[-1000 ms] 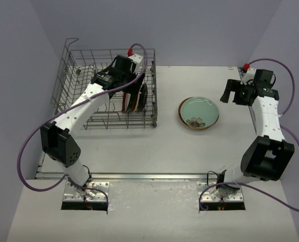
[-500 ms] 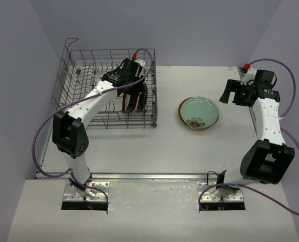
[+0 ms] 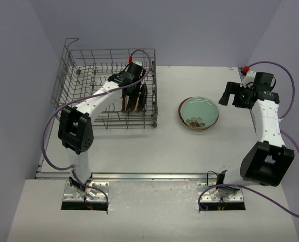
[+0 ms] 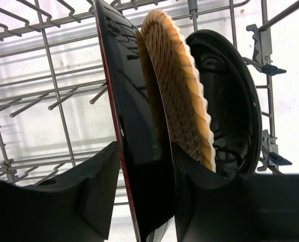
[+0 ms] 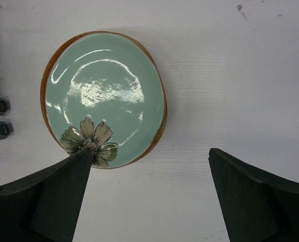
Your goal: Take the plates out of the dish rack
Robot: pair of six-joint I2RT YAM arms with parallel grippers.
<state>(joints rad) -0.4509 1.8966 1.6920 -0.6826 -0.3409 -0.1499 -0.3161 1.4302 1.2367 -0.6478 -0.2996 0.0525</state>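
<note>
1. Between the left fingers (image 3: 133,91), a red-rimmed plate (image 4: 139,151) is being straddled. It is standing on edge, with one finger lying along each of its faces.
2. Those fingers are being held partly closed, right up against the plate on both sides. Whether it is actually being pinched cannot be told.
3. Just beyond the finger on the right of the wrist view, a ribbed tan plate (image 4: 177,101) with a scalloped pale edge is being propped upright close to the red-rimmed plate. A black plate (image 4: 225,111) is being kept upright just past that one.
4. All three are being carried by the dish rack (image 3: 74,65), whose wire tines and walls are being seen around and behind the fingers.
5. The right fingers (image 3: 230,95) are being held wide apart above the bench (image 5: 240,75), well away from the rack, with nothing being gripped.
6. Ahead of those fingers, toward the one on the left of the wrist view, a pale green plate (image 5: 104,96) with a painted flower and an orange-brown rim is being supported flat by the bench, clear of both fingers.
</note>
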